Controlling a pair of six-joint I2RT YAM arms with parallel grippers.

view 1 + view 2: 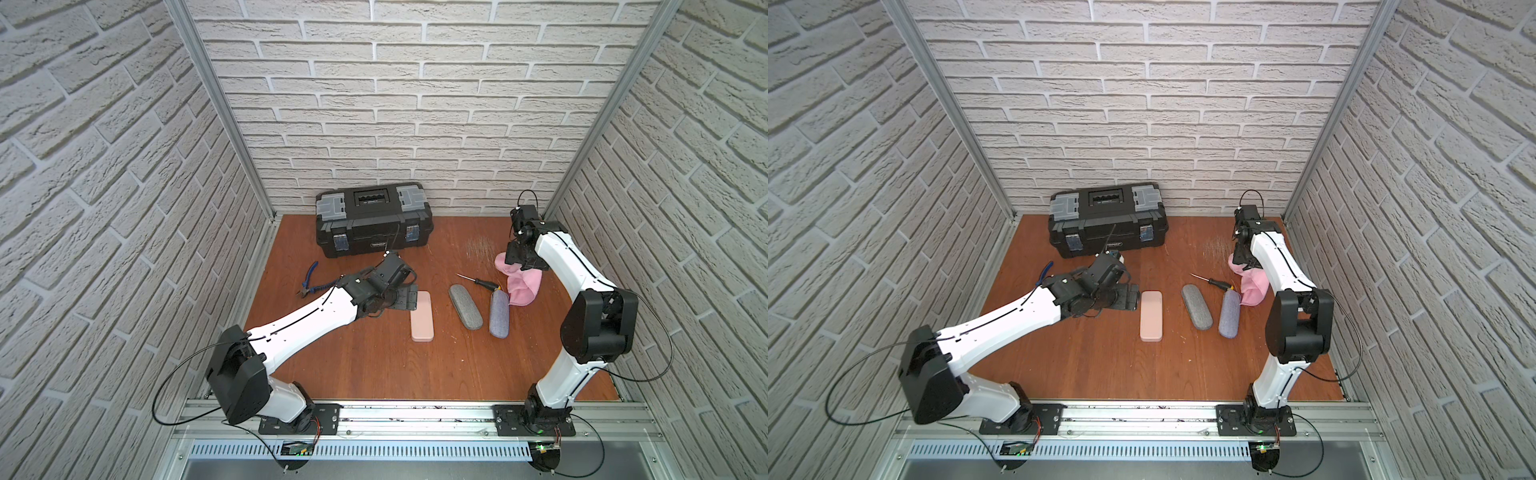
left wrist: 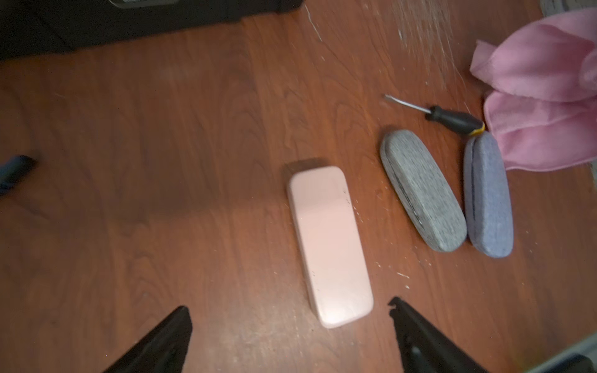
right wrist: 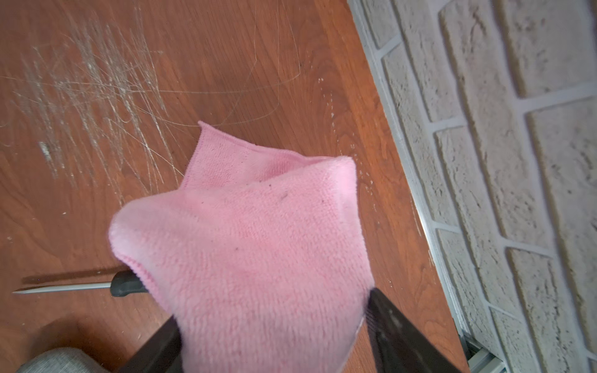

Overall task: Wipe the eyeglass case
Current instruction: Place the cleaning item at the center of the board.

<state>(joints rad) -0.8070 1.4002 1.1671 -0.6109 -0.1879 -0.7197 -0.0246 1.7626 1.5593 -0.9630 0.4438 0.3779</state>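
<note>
1. Left tool [image 2: 287, 306]: mine. The fingers are spread wide with nothing between them, well above the desk [image 1: 374, 365].
2. Pink eyeglass case [image 2: 329, 245]: shut, flat on the desk, just ahead of that tool. The shell looks smooth, so I judge it may skid or turn if I clamp it off-centre.
3. Right tool [image 3: 273, 310]: the fingers are apart near the right wall, with the pink cloth [image 3: 245, 232] bunched loosely between them. With so slack a hold, the cloth may drop when I lift.
4. Screwdriver [image 2: 452, 118]: the handle end meets the cloth's edge. A lift could drag it along.
5. Grey case [image 2: 423, 190] and blue case [image 2: 487, 197]: they lie side by side between the cloth and the pink case, the blue one against the cloth. A low carry across would knock them.
6. Toolbox [image 1: 374, 226] by the back wall, pliers [image 1: 309, 282] beside my left arm: both out of the way.
</note>
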